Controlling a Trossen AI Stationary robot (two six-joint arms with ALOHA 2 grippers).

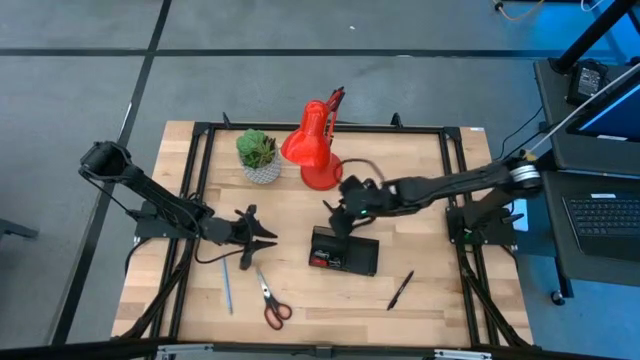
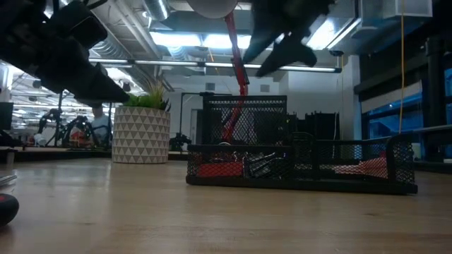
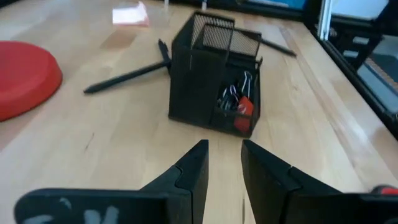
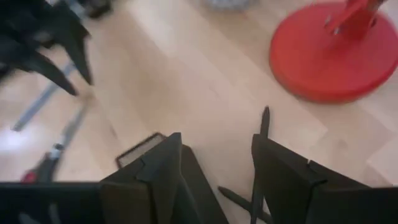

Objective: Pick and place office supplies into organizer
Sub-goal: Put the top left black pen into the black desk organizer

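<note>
The black mesh organizer (image 1: 343,250) stands on the table's middle, with black clips and a small red block (image 3: 239,106) in one compartment. My right gripper (image 1: 345,215) hangs open above its far edge, over a black pen (image 4: 263,134) lying on the wood. My left gripper (image 1: 262,232) hovers open to the organizer's left, pointing at it (image 3: 214,81), nothing between its fingers. Red-handled scissors (image 1: 272,303) and a thin blue pen (image 1: 227,283) lie near the front edge. Another black pen (image 1: 400,290) lies at the front right. A pink sticky pad (image 3: 130,14) lies beyond the organizer.
The red desk lamp (image 1: 315,150) and a small potted plant (image 1: 260,155) stand at the table's far side, the lamp's round base (image 4: 336,56) close to my right gripper. A black metal frame (image 1: 200,140) borders the tabletop. Bare wood lies in front of the organizer.
</note>
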